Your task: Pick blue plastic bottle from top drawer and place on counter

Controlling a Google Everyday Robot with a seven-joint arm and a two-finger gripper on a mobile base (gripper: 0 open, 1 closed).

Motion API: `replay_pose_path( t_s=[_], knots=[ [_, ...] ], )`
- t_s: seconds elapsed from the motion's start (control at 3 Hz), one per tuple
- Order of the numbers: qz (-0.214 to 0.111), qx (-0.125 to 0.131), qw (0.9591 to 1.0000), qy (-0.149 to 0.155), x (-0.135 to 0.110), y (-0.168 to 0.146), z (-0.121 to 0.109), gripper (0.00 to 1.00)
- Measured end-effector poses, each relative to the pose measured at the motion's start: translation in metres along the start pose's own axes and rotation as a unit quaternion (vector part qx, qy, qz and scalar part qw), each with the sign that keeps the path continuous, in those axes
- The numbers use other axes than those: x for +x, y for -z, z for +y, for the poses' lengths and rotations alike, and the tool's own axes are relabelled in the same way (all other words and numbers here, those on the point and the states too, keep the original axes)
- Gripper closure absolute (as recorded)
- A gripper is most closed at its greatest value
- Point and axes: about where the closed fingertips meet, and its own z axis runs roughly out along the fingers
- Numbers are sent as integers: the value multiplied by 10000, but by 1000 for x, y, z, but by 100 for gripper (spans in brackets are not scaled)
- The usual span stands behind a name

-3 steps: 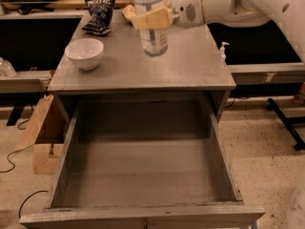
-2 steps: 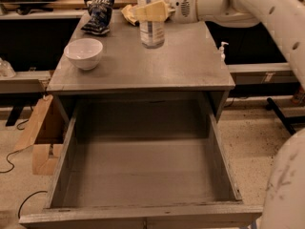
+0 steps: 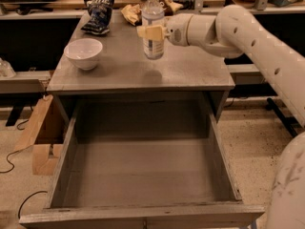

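Note:
The blue plastic bottle [image 3: 153,27], clear with a white cap and a pale label band, is upright over the middle of the grey counter [image 3: 190,73]. My gripper [image 3: 149,31] reaches in from the right, its tan fingers [image 3: 155,32] shut around the bottle's middle. The bottle's base is at the counter surface or just above it; I cannot tell whether it touches. The top drawer [image 3: 143,171] is pulled fully open below the counter's front edge, and its grey floor is bare.
A white bowl [image 3: 83,52] stands at the counter's left. A dark snack bag [image 3: 97,15] and a crumpled tan item [image 3: 131,13] lie at the back. A cardboard box [image 3: 40,137] sits on the floor to the left. A cluttered wooden workbench [image 3: 62,1] is behind.
The bottle, held in my gripper, first rose a little, then came down toward the counter surface. The arm has shifted its pose on the right. Bowl and drawer have not moved.

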Motion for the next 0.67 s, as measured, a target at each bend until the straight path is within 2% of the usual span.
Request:
replay_pose_path(
  t_s=[0.33, 0.67],
  knots=[
    [-59, 149, 9987, 478, 34, -11, -6, 100],
    [-16, 258, 9970, 731, 51, -15, -8, 100]
  ],
)
